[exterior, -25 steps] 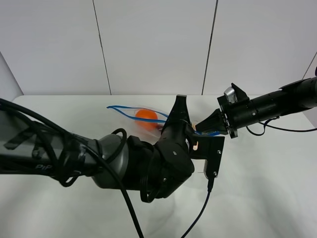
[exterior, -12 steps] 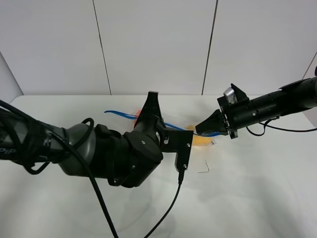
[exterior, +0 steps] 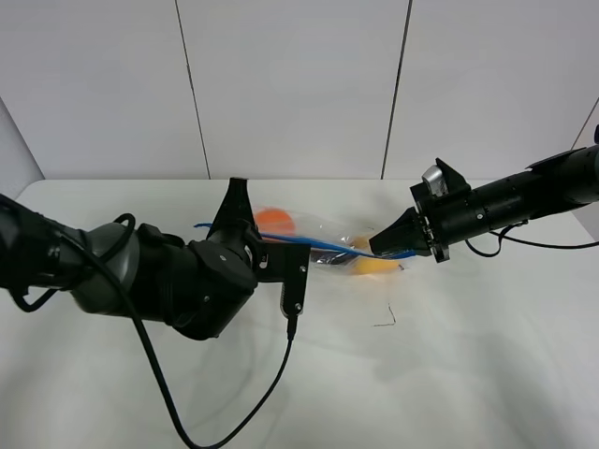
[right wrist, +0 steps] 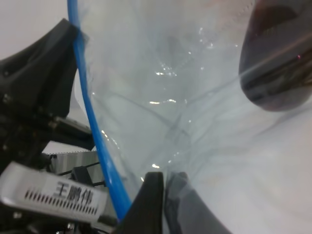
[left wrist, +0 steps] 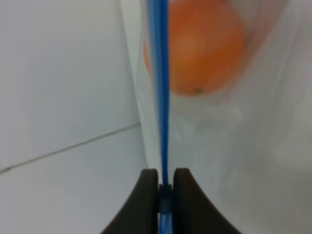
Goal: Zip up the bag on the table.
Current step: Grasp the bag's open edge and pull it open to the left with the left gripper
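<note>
Nearest the camera, the left end effector (left wrist: 165, 179) is closed on the bag's blue zipper strip (left wrist: 161, 97), its two dark fingertips pressed together with the strip passing straight between them. It sits close to the left end of the bag (exterior: 328, 238), which lies out in the middle of the white worktop (exterior: 468, 355), partly lifted and pulled taut between the two arms.

Between the two grips the strip reads as one thin, straight blue line, so that stretch looks pressed together, though the seal itself is too fine to confirm. Only a short tail of strip shows beyond the left fingertips, and whether it is sealed cannot be told. Most of the zipping appears done; what seems left is that last bit and then letting go.

Through the clear film an orange item (left wrist: 204, 48) lies just past the left grip, with a yellow item (exterior: 374, 265) nearer the other end and a dark purple item (right wrist: 280, 63) beside it.

Farther over, the right end effector (exterior: 377, 245) is clamped shut on the bag's right corner, just beside the strip's end, anchoring it.
</note>
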Robot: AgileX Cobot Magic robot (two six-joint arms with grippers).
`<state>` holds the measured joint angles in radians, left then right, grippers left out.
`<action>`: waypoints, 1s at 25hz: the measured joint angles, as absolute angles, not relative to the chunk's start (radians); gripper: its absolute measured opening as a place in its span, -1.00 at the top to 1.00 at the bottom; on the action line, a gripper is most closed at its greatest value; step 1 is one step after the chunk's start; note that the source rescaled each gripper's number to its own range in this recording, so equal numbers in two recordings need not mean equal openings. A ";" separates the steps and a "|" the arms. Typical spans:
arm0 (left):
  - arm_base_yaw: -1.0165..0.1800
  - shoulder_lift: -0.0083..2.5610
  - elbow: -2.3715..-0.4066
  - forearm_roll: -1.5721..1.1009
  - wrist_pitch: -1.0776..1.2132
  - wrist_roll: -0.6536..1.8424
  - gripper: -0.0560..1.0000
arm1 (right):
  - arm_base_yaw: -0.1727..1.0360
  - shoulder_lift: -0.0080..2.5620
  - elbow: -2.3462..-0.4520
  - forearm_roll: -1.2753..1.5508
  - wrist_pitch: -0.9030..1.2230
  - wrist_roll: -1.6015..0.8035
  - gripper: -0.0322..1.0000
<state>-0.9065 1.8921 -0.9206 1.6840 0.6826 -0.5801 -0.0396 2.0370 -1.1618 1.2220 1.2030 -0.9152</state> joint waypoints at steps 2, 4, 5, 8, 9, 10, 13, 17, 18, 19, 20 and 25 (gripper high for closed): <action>-0.895 1.892 -0.919 1.684 0.683 -0.580 0.89 | -0.040 2.037 -1.162 1.222 1.203 -0.916 0.94; -0.886 1.892 -0.919 1.684 0.683 -0.580 0.89 | -0.040 2.037 -1.162 1.222 1.203 -0.916 0.94; -0.882 1.892 -0.919 1.684 0.681 -0.580 0.89 | -0.040 2.037 -1.162 1.222 1.203 -0.916 0.94; -0.868 1.892 -0.919 1.684 0.675 -0.580 0.89 | -0.040 2.037 -1.162 1.222 1.203 -0.916 0.94; -0.862 1.892 -0.919 1.684 0.673 -0.580 0.89 | -0.040 2.037 -1.162 1.222 1.203 -0.916 0.94; -0.857 1.892 -0.919 1.684 0.671 -0.580 0.89 | -0.040 2.037 -1.162 1.222 1.203 -0.916 0.94; -0.834 1.892 -0.919 1.684 0.666 -0.580 0.89 | -0.040 2.037 -1.162 1.222 1.203 -0.917 0.94; -0.799 1.892 -0.919 1.683 0.668 -0.580 0.89 | -0.040 2.037 -1.162 1.222 1.203 -0.918 0.94; -0.792 1.892 -0.917 1.683 0.667 -0.580 0.89 | -0.040 2.037 -1.162 1.222 1.203 -0.918 0.94; -0.787 1.892 -0.917 1.682 0.667 -0.580 0.89 | -0.040 2.037 -1.162 1.222 1.203 -0.918 0.94; -0.782 1.892 -0.917 1.682 0.667 -0.580 0.89 | -0.040 2.037 -1.162 1.222 1.203 -0.918 0.94; -0.766 1.892 -0.917 1.682 0.665 -0.580 0.89 | -0.040 2.037 -1.162 1.222 1.203 -0.918 0.94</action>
<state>-0.7655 1.8918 -0.9174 1.6818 0.6653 -0.5801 -0.0396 2.0370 -1.1618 1.2220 1.2030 -0.9178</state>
